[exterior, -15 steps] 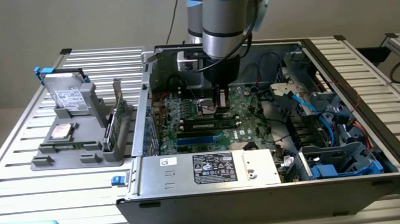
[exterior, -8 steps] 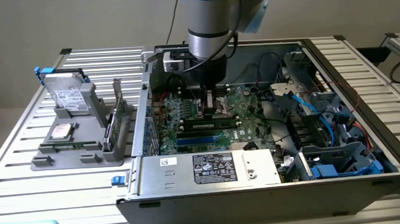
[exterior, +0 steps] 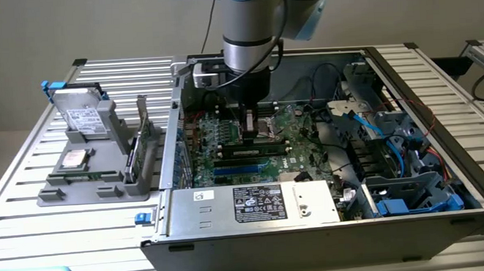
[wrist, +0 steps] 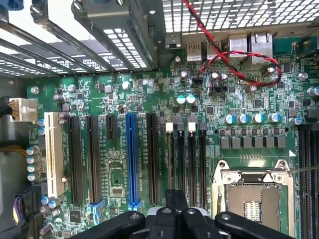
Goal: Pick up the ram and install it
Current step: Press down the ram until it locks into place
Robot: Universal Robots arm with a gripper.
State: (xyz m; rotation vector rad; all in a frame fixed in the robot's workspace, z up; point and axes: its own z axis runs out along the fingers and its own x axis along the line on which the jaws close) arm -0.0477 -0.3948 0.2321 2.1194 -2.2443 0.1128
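you are looking at the gripper (exterior: pixel 253 127) hanging low inside the open computer case (exterior: pixel 442 225), directly over the motherboard (wrist: pixel 149 99) and close to the cpu socket (wrist: pixel 251 199). you cannot tell from either view how far the gripper is open, and nothing is showing plainly in its hold. the ram (exterior: pixel 255 151) is sitting just beside the gripper, on the side nearer the power supply (exterior: pixel 257 203). it is lying lengthwise along the memory slots and appears to be standing in one of them, though you cannot confirm that it is fully seated. you are dealing with a light, thin, stiff board, so judge it as easy to lift but unforgiving of twist or side load. its chips and contact edge are likely fragile, and its flat faces are probably slippery. you are best taking hold across the two flat faces near the middle of the upper edge, keeping clear of the contact edge and the small pale label.
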